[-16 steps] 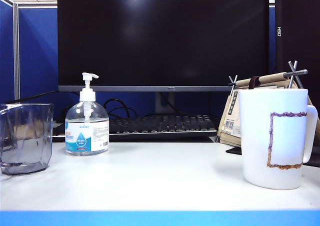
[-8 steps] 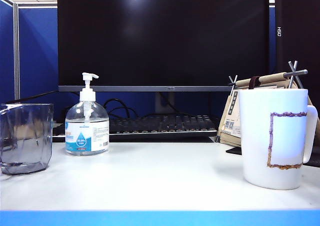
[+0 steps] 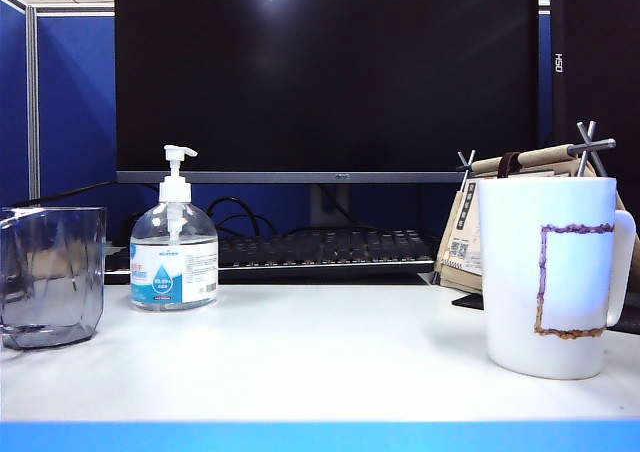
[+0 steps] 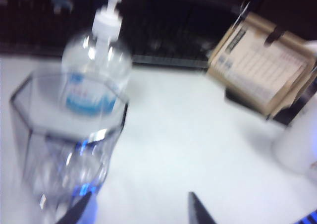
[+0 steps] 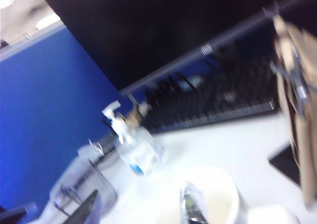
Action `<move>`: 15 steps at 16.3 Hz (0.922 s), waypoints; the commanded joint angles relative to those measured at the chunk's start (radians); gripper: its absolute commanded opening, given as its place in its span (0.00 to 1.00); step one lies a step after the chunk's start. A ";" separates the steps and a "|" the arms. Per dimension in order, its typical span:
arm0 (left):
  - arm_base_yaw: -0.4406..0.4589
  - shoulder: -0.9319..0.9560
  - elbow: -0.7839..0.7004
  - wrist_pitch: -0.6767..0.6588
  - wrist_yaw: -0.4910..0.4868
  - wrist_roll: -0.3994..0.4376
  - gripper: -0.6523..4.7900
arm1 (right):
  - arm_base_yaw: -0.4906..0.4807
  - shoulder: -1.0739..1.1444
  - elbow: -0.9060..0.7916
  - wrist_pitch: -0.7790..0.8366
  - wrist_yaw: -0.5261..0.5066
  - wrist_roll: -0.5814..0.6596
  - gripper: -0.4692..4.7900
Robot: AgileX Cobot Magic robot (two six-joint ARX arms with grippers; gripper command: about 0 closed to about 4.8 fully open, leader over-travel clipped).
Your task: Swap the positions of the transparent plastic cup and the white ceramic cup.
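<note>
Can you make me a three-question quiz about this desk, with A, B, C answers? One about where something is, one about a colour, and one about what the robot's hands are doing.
1. Where does the white ceramic cup stand on the table in the exterior view?
A. on the right side
B. on the left side
C. on top of the keyboard

2. What colour is the label on the pump bottle?
A. red
B. blue
C. yellow

3. How is the left gripper by the transparent plastic cup?
A. clamped on the cup
B. holding the bottle
C. open, holding nothing

Answers:
1 A, the mug stands at the right, the clear cup at the far left.
2 B, the label is blue and white.
3 C, in the left wrist view its fingertips stand apart with bare table between them. The right gripper is open too, above the mug.
</note>
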State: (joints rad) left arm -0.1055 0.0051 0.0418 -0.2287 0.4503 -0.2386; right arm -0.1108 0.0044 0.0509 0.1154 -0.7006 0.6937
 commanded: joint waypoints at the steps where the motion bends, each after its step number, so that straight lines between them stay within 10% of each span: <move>1: 0.000 0.000 0.016 -0.090 -0.054 0.058 0.56 | 0.002 -0.002 0.003 0.069 -0.010 0.048 0.48; 9: -0.057 0.050 0.022 -0.116 -0.069 0.080 0.58 | 0.003 -0.002 0.003 0.151 -0.024 0.097 0.48; 15: -0.328 0.109 0.035 -0.122 -0.397 0.035 0.57 | 0.003 -0.002 0.003 0.151 -0.023 0.097 0.48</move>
State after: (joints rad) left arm -0.4107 0.1154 0.0719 -0.3607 0.1196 -0.1783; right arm -0.1085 0.0040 0.0509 0.2485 -0.7227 0.7891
